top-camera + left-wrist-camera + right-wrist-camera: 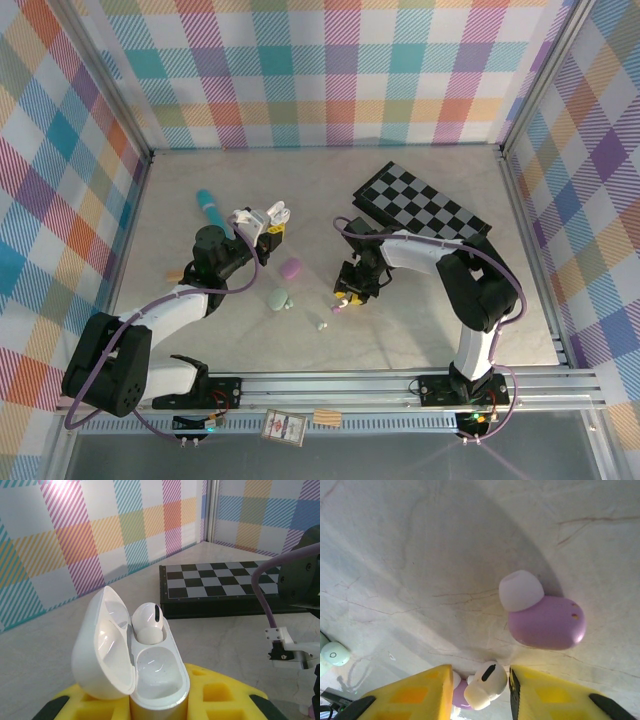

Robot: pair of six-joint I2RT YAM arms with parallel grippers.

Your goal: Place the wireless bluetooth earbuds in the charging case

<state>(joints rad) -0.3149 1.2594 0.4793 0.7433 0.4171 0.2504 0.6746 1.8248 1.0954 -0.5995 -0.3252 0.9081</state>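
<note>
Left wrist view: left hand (159,702) clamped tight on the base of the white case (125,645), lid tipped back, mouth facing up. It is most likely held this way to offer the sockets to the other arm. Far socket carries a seated bud (147,622); near socket empty.

Right wrist view: right hand (480,690) low over the worktop (420,555), fingers (410,695) partly apart with a loose white bud (487,682) between them. Bud sits close against one finger; a sliver of lilac fills the other side. Whether the bud is actually gripped cannot be told. Just beyond the fingertips lies a lilac bud (547,622), pale tip up-left. A mint bud (334,654) sits well off at the frame edge.

Top view: case lies to the right hand's left, well apart. Judgement: the white bud is the mate for the empty socket.
</note>
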